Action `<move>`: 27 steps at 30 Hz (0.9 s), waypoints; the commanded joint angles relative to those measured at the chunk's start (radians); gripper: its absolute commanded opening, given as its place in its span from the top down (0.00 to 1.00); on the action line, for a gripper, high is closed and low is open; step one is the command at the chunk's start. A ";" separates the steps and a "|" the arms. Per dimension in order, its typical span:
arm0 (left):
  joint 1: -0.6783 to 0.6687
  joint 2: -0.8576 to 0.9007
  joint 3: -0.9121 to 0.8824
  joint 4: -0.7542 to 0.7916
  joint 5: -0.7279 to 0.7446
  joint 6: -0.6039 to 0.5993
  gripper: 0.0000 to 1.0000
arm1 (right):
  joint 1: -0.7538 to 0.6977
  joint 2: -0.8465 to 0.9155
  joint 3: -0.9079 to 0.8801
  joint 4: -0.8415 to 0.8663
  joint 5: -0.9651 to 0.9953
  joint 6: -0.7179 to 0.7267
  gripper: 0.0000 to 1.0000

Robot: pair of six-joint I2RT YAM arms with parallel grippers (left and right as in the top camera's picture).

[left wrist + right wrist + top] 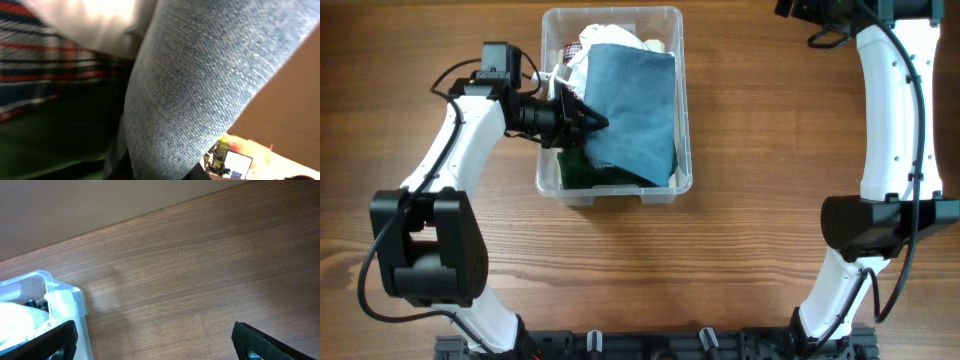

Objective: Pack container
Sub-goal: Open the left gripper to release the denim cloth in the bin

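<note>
Well, left claw (595,122) inside container (612,198), denim cloth (635,105) blocking view, grip unclear; right claw (155,330) spread above table (200,255).

denim cloth (632,105) atop full container (615,193)

Overhead looks straight down on the brown wooden worktop (770,150). Left wrist cam's jammed against blue denim cloth (200,75); right wrist hangs high, sharing a corner of the clear plastic tub (62,300).

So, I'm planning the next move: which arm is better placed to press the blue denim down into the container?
Left. Its pincer sits on the blue denim inside the container; the right pincer, open, hangs over bare table off the container's corner.
</note>
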 commanded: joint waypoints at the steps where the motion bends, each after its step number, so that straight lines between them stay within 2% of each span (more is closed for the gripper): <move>1: 0.032 0.000 -0.027 -0.005 -0.074 0.021 0.96 | 0.007 0.010 -0.003 0.000 0.010 0.012 0.00; 5: 0.040 0.000 -0.027 -0.010 -0.097 0.021 0.96 | 0.007 0.010 -0.003 0.000 0.010 0.013 0.00; 7: 0.040 0.000 -0.027 -0.021 -0.132 0.021 0.88 | 0.007 0.010 -0.003 0.000 0.010 0.013 0.00; 10: 0.040 0.000 -0.027 -0.040 -0.181 0.021 0.67 | 0.007 0.010 -0.003 0.000 0.010 0.013 0.00; 14: 0.040 -0.001 -0.027 -0.047 -0.202 0.021 0.51 | 0.007 0.010 -0.002 0.000 0.010 0.012 0.00; 23: 0.040 -0.053 -0.026 -0.037 -0.206 0.022 0.54 | 0.007 0.010 -0.003 0.000 0.010 0.013 0.00; 27: 0.040 -0.132 -0.009 -0.031 -0.306 0.022 0.54 | 0.007 0.010 -0.003 0.000 0.010 0.013 0.00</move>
